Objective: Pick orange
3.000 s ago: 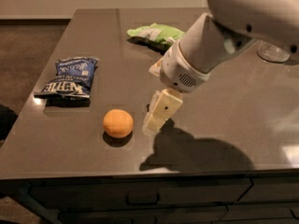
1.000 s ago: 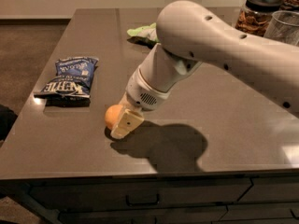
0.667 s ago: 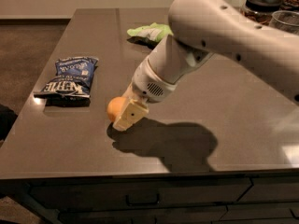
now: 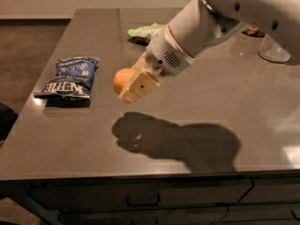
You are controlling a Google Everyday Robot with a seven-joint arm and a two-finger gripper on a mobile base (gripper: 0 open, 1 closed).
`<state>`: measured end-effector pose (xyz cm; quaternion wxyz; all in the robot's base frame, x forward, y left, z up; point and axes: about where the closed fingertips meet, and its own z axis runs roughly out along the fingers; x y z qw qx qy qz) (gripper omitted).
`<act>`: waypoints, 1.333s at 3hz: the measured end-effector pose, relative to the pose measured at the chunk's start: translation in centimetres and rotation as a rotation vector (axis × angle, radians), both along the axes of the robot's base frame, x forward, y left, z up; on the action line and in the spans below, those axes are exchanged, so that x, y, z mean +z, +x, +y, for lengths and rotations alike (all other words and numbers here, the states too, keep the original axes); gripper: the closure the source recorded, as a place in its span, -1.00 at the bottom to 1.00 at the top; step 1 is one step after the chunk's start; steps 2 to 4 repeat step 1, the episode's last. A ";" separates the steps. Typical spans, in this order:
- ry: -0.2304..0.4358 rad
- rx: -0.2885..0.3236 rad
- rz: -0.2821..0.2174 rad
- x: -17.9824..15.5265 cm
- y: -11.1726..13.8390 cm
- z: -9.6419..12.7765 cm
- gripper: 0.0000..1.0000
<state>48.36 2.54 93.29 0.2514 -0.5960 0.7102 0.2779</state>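
The orange (image 4: 122, 80) is a small round fruit held between the cream fingers (image 4: 139, 86) of my gripper (image 4: 130, 83). The gripper is shut on it and holds it lifted clear above the grey table (image 4: 197, 125), left of centre. Its shadow lies on the table below. The near finger hides the right part of the orange. The white arm reaches in from the upper right.
A blue chip bag (image 4: 69, 77) lies flat at the left of the table. A green chip bag (image 4: 146, 31) lies at the back, partly behind the arm. A clear glass (image 4: 274, 48) stands at the far right. Drawers run under the table's front edge.
The gripper came down onto the orange, closed on it and has lifted it off the table, upward and slightly back.
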 end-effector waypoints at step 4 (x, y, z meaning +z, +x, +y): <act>0.004 0.000 -0.004 0.3 0.0 0.0 1.00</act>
